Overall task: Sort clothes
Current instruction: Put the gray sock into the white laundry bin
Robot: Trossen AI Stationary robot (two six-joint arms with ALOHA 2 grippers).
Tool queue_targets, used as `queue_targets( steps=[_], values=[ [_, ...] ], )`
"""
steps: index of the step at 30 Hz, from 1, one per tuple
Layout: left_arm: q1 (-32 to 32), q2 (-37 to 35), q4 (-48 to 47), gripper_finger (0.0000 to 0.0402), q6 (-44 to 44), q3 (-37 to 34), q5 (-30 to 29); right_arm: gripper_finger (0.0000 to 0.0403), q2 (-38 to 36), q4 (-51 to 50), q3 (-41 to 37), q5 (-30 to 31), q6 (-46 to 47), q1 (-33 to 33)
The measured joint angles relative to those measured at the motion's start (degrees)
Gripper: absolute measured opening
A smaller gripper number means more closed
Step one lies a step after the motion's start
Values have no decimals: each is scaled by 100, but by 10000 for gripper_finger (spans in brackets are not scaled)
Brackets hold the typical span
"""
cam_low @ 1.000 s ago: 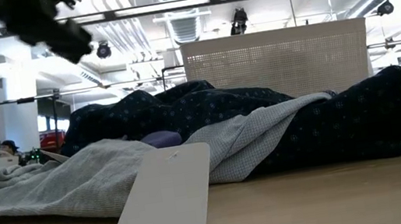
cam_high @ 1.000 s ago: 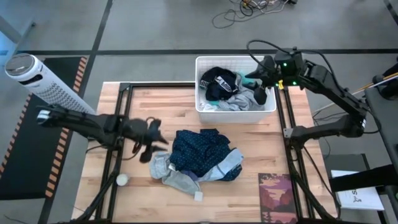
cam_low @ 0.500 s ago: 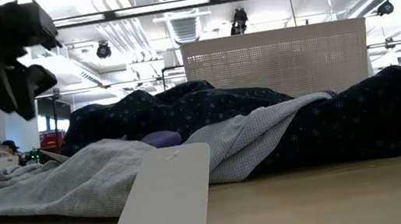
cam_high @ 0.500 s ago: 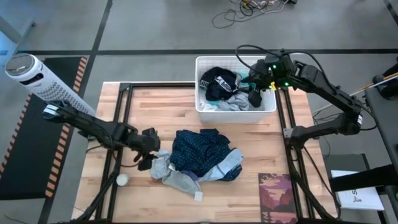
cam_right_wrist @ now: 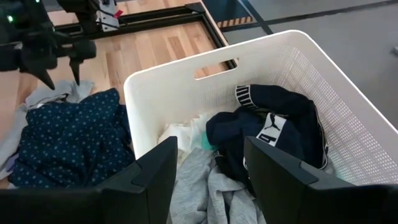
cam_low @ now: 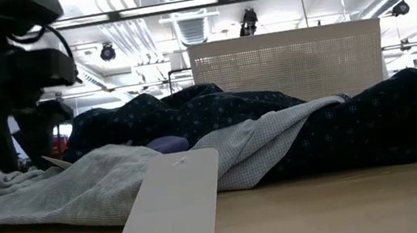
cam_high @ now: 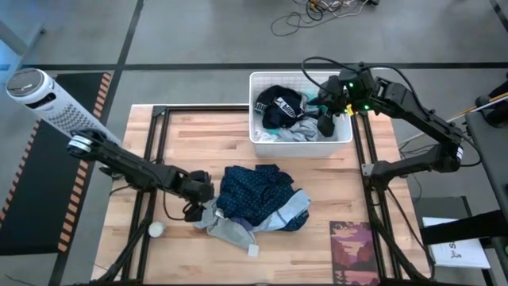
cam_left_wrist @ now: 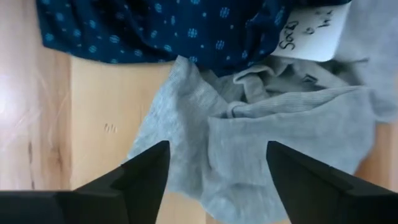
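Left claw (cam_left_wrist: 214,180) spread over grey garment (cam_left_wrist: 273,143), dotted garment (cam_left_wrist: 186,28) cut off

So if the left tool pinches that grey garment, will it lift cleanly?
Probably not. The grey garment lies crumpled in soft folds, so it should droop. It is partly tucked under the dark blue dotted garment, so it may drag that along. It looks light.
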Motion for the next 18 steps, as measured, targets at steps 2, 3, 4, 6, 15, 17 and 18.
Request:
queue_targets(
  steps=[2,3,4,6,15,17,18],
  values=[
    [1,210,148,262,74,5,2,174,2,0,0,0,6,0],
    [1,314,215,262,111,5,1,175,2,0,0,0,7,-1],
    [1,421,254,260,147,5,-10,176,2,0,0,0,7,0],
    [1,645,263,247,175,5,-161,175,2,0,0,0,9,0],
    [0,1034,236,77,530,100,-508,158,2,-64,0,0,-3,-2],
    [5,957,-26,26,601,204,-490,145,2,-150,0,1,-63,-2],
    [7,902,-189,15,613,280,-472,135,2,-203,0,3,-115,-2]
  ],
)
